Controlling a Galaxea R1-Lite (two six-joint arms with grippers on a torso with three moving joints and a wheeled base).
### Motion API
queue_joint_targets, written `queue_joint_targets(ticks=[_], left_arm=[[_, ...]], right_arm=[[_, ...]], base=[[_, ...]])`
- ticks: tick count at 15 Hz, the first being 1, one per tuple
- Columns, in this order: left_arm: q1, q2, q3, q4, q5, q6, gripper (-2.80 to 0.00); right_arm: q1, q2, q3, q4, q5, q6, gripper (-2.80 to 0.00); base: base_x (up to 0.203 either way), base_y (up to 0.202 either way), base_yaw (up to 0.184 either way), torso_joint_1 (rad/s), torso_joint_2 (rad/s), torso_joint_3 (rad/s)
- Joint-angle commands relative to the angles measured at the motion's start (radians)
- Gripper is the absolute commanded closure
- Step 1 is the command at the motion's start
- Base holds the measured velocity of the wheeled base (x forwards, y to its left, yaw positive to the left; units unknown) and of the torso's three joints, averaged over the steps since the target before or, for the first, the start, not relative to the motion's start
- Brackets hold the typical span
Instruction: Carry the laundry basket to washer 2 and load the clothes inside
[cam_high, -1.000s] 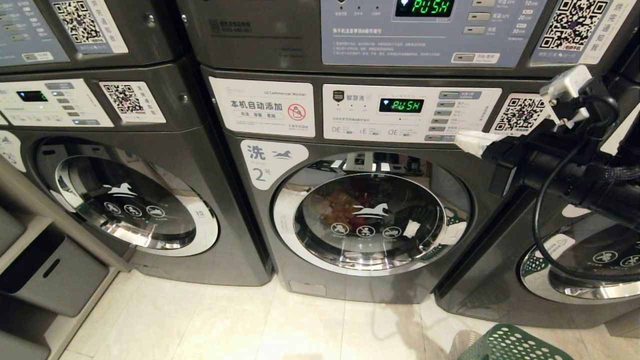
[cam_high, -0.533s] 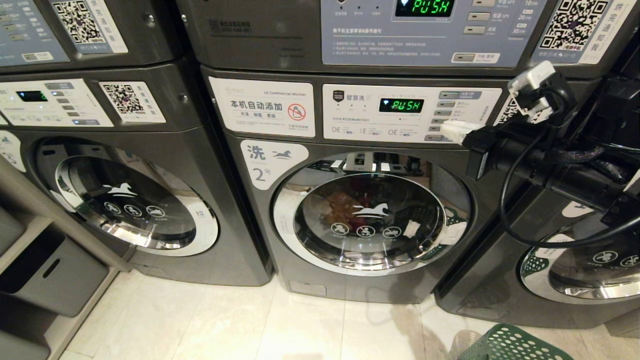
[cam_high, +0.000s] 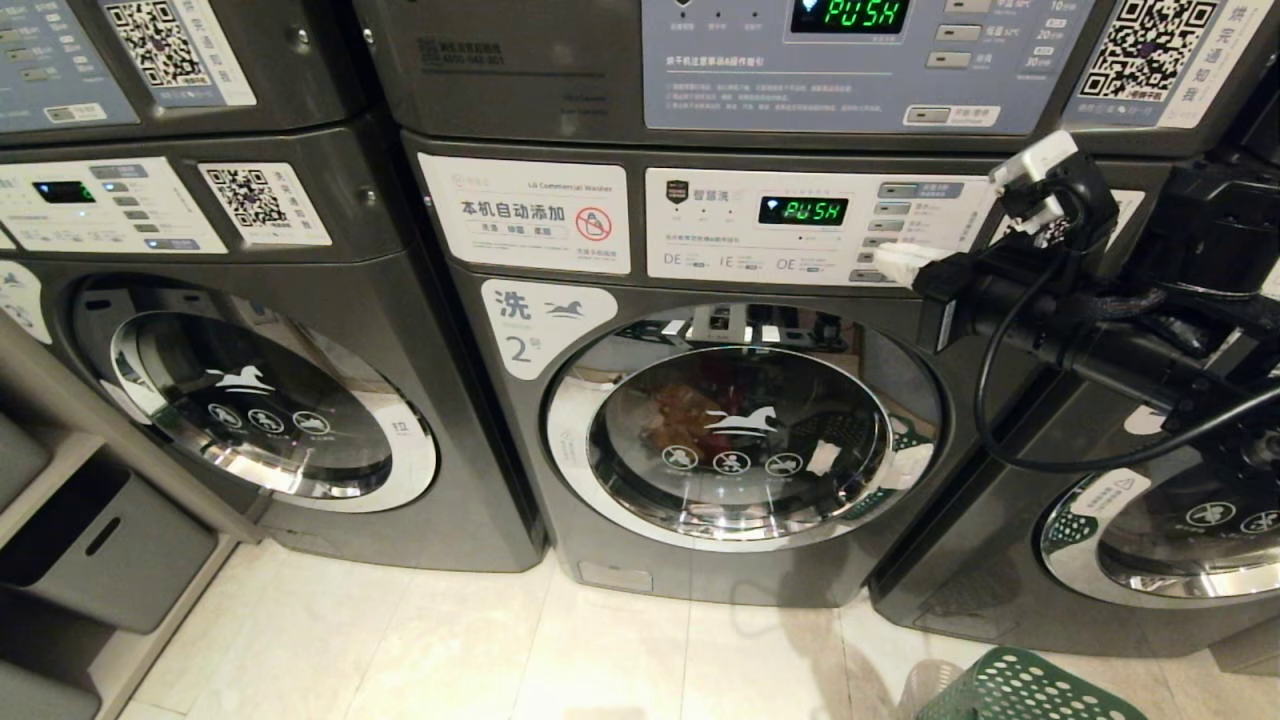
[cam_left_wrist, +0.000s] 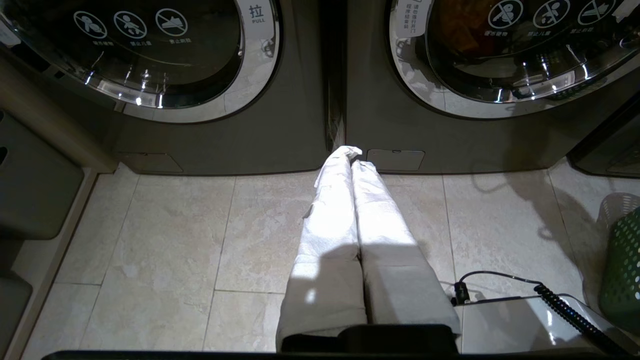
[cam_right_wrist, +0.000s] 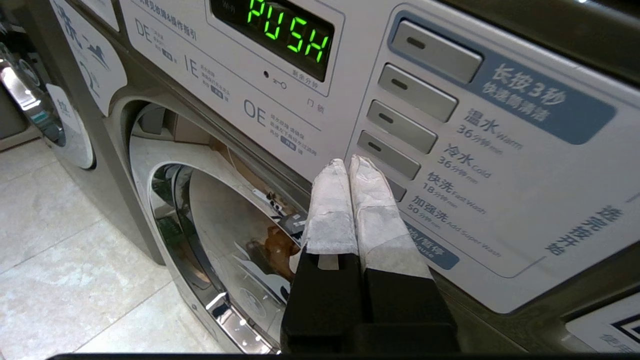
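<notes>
Washer 2 (cam_high: 700, 560) stands in the middle of the head view, its round glass door (cam_high: 740, 430) shut and its display (cam_high: 802, 210) reading PUSH. Behind the glass lie the clothes, an orange-brown heap (cam_high: 680, 415), which also shows in the right wrist view (cam_right_wrist: 277, 245). My right gripper (cam_high: 895, 262) is shut and empty, its wrapped tips (cam_right_wrist: 348, 162) right at the column of grey buttons (cam_right_wrist: 395, 155) on the control panel. The left gripper (cam_left_wrist: 350, 152) is shut and empty, hanging low over the floor in front of the washers. The laundry basket (cam_high: 1020, 690) stands on the floor at the lower right.
Matching grey washers flank washer 2 on the left (cam_high: 260, 400) and right (cam_high: 1150, 530), with stacked machines above (cam_high: 520, 70). Grey storage bins (cam_high: 100, 550) sit at the far left. A black cable (cam_high: 1010, 440) loops from my right arm. Beige tile floor (cam_high: 500, 650) lies in front.
My right arm has swung left across the front of washer 2, bringing its shut tips from the panel's right edge onto the button column. Nothing else has moved.
</notes>
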Motion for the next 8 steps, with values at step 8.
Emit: queue_joint_targets(ticks=[8], left_arm=[[0.000, 0.000, 0.000, 0.001, 0.000, 0.000, 0.00]], right_arm=[[-0.027, 0.033, -0.040, -0.005, 0.001, 0.001, 0.00]], base=[[0.000, 0.000, 0.000, 0.000, 0.00, 0.000]])
